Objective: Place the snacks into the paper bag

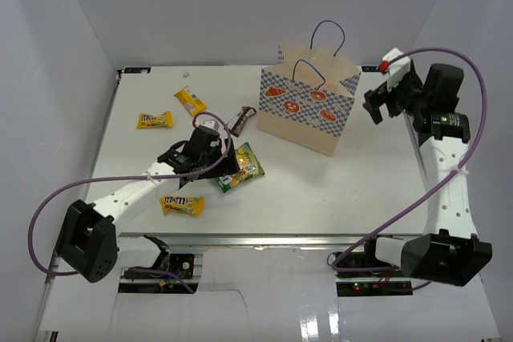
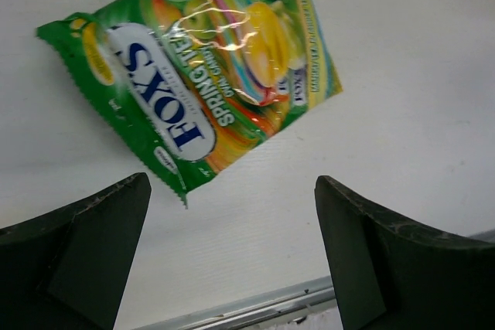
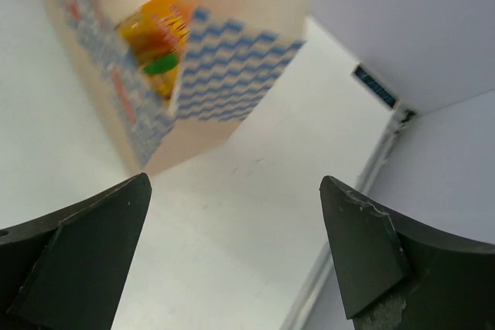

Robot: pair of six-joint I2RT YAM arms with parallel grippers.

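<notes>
The tan paper bag (image 1: 309, 114) stands upright at the back middle of the table. My right gripper (image 1: 375, 106) hangs open just right of the bag, nothing between its fingers. In the right wrist view (image 3: 236, 206) the paper bag (image 3: 232, 59) is blurred, with an orange-yellow pouch (image 3: 155, 40) at its mouth. My left gripper (image 1: 228, 169) is open over the green-yellow bag (image 1: 243, 167). In the left wrist view the green-yellow bag (image 2: 201, 59) lies flat just ahead of the left gripper (image 2: 232, 199). Three yellow packs (image 1: 154, 120) (image 1: 190, 101) (image 1: 183, 205) and a dark brown bar (image 1: 240, 120) lie on the table.
White walls close in the table (image 1: 361, 190) at the back and on both sides. A purple cable (image 1: 473, 118) loops off the right arm, another (image 1: 48, 198) off the left arm. The table's metal front edge (image 2: 255, 307) shows near the left fingers.
</notes>
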